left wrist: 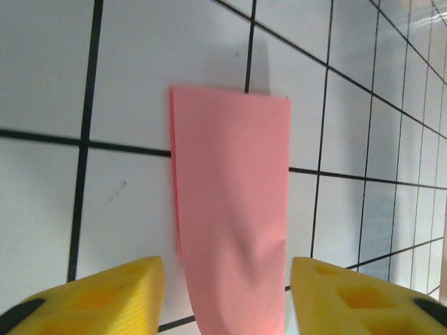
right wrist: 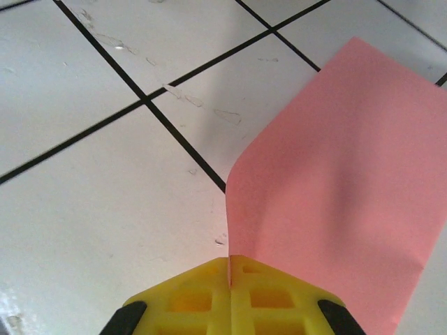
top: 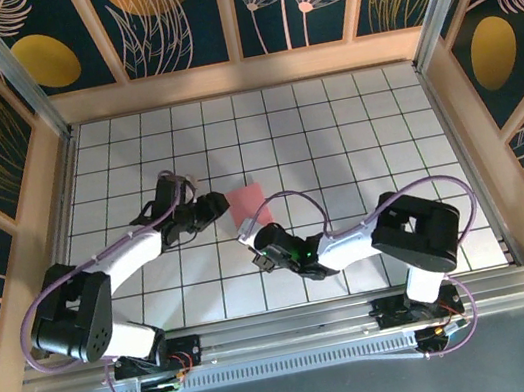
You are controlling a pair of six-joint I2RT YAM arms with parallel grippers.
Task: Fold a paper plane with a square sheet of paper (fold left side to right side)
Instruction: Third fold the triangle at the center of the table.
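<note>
Apparently folded in half already: paper resting mid-table (edges slightly uneven). Pinched at one edge by the clenched right gripper, flanked by the released left gripper. No nose or wing creases yet.

Left arm, right arm — white links, black joints, lilac cables. Left gripper, right gripper — yellow fingers, square recesses.

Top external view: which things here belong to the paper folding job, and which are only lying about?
Job: pink paper sheet; right hand, shut on its edge; left hand, open.
Only surroundings: white tiled table; patterned walls.
</note>
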